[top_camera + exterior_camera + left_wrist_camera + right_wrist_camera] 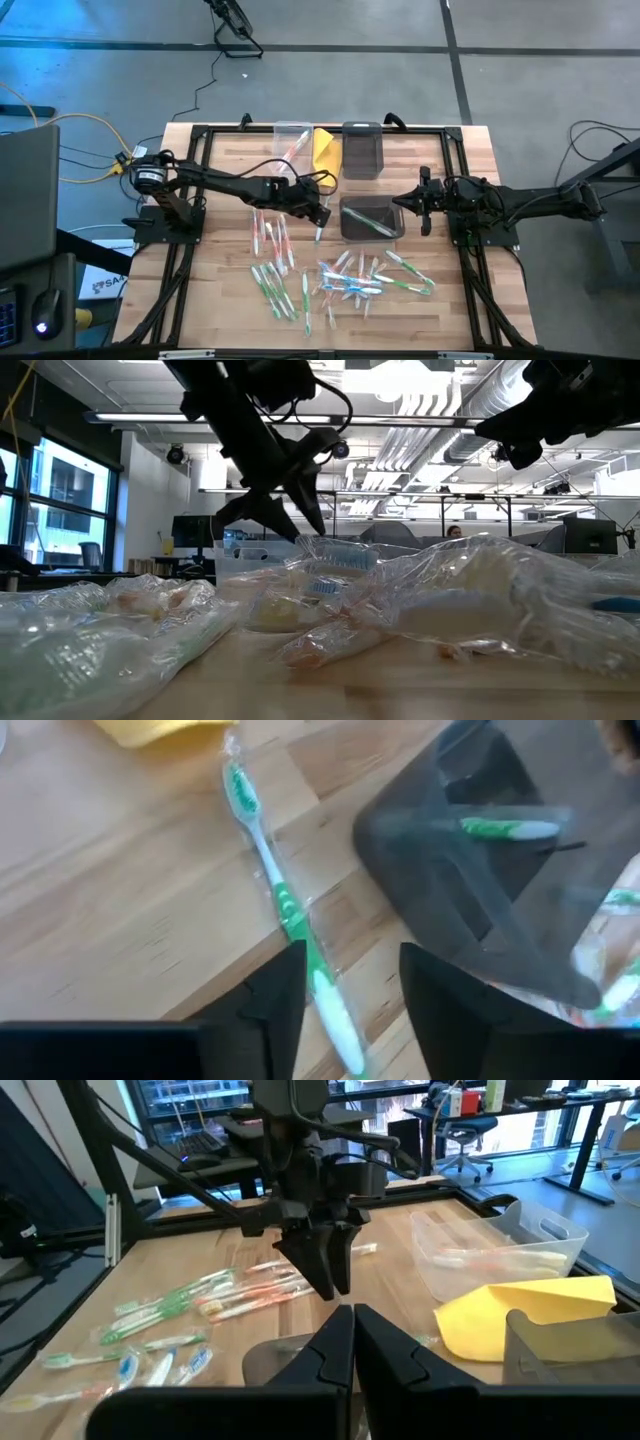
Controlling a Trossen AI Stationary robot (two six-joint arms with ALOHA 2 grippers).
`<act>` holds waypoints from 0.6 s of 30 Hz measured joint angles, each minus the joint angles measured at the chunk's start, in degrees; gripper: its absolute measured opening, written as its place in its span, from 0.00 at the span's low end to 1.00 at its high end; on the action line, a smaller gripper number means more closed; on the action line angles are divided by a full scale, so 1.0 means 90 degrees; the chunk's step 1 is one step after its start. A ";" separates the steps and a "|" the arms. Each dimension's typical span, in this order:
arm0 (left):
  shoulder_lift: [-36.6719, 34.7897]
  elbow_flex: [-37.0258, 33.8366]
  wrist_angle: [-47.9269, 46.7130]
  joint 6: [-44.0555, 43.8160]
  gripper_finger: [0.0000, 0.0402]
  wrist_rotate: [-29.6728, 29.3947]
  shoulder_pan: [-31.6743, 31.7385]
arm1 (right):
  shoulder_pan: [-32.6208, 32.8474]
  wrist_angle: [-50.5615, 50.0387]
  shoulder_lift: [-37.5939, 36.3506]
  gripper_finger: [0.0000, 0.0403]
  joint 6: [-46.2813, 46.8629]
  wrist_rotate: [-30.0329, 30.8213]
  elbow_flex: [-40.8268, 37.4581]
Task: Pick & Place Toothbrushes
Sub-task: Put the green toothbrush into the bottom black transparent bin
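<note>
Toothbrushes (pixel 350 285), light, stiff and slippery in wrappers, look best pinched mid-handle; left gripper (pixel 345 1005), jaws apart, straddles a green toothbrush (pixel 285 910) at frame centre, right gripper (pixel 352 1342) closed empty.

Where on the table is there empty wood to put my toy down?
Bare wood lies at the table's far-left part, between the left arm and the clear bin, and in the far-right corner beside the dark bin. The near middle is crowded with toothbrushes.
</note>
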 joint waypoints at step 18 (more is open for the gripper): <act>-0.0007 0.0593 -0.0396 -0.0424 0.32 -0.0502 -0.0568 | 0.0000 -0.0058 0.0000 0.01 -0.0106 0.0002 0.0000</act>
